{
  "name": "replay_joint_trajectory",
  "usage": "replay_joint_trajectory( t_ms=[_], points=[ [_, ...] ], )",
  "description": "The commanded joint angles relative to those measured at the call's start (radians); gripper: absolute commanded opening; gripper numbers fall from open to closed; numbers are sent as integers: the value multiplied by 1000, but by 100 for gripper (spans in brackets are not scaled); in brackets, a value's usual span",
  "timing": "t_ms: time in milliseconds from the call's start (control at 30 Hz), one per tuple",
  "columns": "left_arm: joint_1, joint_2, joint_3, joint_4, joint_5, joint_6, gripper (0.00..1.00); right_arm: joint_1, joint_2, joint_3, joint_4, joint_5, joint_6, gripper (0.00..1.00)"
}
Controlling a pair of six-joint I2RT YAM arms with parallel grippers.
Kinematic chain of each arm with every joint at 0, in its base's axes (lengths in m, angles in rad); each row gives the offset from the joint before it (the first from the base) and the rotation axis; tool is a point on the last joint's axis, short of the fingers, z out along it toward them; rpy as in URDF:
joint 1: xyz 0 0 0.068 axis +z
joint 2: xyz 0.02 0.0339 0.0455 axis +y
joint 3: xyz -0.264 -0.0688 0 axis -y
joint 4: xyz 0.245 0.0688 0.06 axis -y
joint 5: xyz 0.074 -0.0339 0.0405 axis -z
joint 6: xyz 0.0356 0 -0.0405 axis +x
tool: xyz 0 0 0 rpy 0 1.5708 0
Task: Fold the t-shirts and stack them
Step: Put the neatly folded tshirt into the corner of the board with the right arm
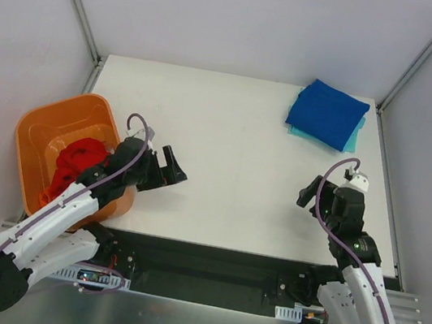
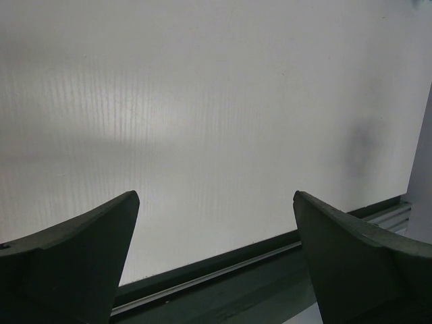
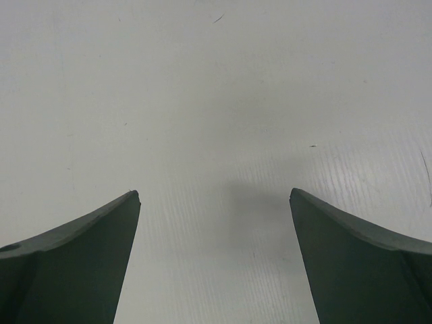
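The 2 folded t-shirts sit stacked at the far right corner of the table (image 1: 234,148). The royal blue t-shirt (image 1: 328,112) lies on top as a nearly square packet, turned slightly askew to the table edges; its marginally longer side runs left to right, dipping toward the near right. The light teal t-shirt (image 1: 354,140) lies under it, showing only as a thin strip along the blue one's near and right edges.

The red t-shirt (image 1: 78,160) is crumpled, unfolded, inside the orange tub (image 1: 44,131) at the table's left side. Its heap stretches from far right to near left, and the left arm partly covers it.

The left gripper (image 1: 175,169) hovers just to the right of the tub, pointing right, with the red t-shirt behind it. Its wrist view shows the 2 fingers spread wide (image 2: 212,202), with nothing between them.

The right gripper (image 1: 307,191) is at the near right, well apart from the blue and teal stack beyond it. Its fingers also stand wide apart (image 3: 214,196) over bare table.
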Motion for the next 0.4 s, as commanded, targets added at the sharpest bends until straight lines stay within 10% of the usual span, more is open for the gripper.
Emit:
replay_joint_trajectory(
  t_ms=[0, 367],
  points=[
    [-35, -19, -17, 9, -51, -40, 99, 7, -11, 18, 14, 14, 16, 97],
    [-139, 50, 54, 38, -125, -72, 99, 7, -82, -1, -3, 5, -16, 97]
  ],
)
